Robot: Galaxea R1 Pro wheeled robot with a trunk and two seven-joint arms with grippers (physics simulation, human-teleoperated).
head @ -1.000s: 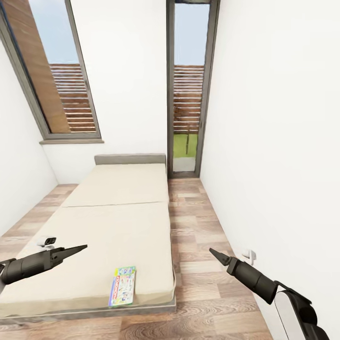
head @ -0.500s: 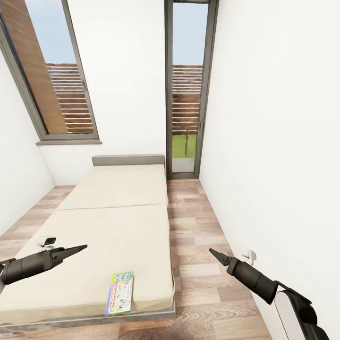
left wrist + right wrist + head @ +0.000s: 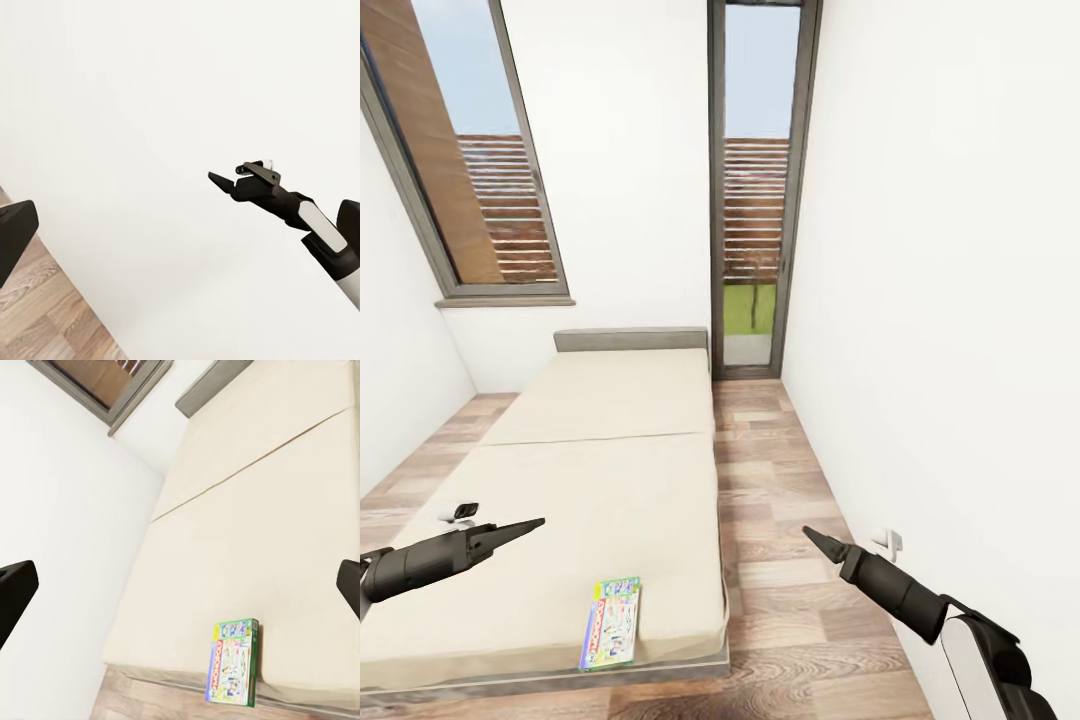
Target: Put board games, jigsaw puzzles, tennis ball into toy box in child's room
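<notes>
The bed [image 3: 610,480] fills the lower left and centre of the head view: a low, wide frame with a grey headboard and two plain cream mattress pads, matte and smooth, meeting at a straight seam across the middle. Near its foot edge, at the lower centre-left of the frame, lies one board game [image 3: 610,622], a flat rectangular box with a pale green border and a busy, many-coloured cover. A red strip with white lettering runs along one long side, and the writing reads "MONOPOLY". In the right wrist view the same box [image 3: 234,662] rests flat on the mattress pad close to the edge.

The floor [image 3: 780,470] is wood plank with a streaky brown-grey grain. The walls are smooth white. A slanted grey-framed window [image 3: 470,150] occupies the upper left, and a tall narrow glazed door [image 3: 758,190] at top centre shows wooden slats and grass outside.

The left gripper [image 3: 525,525], dark and tapering to a point, hangs at the lower left above the mattress; its fingers are wide open and carry nothing. The right gripper [image 3: 815,540], at the lower right over the floor, is likewise open and empty, with a small white camera at its wrist.
</notes>
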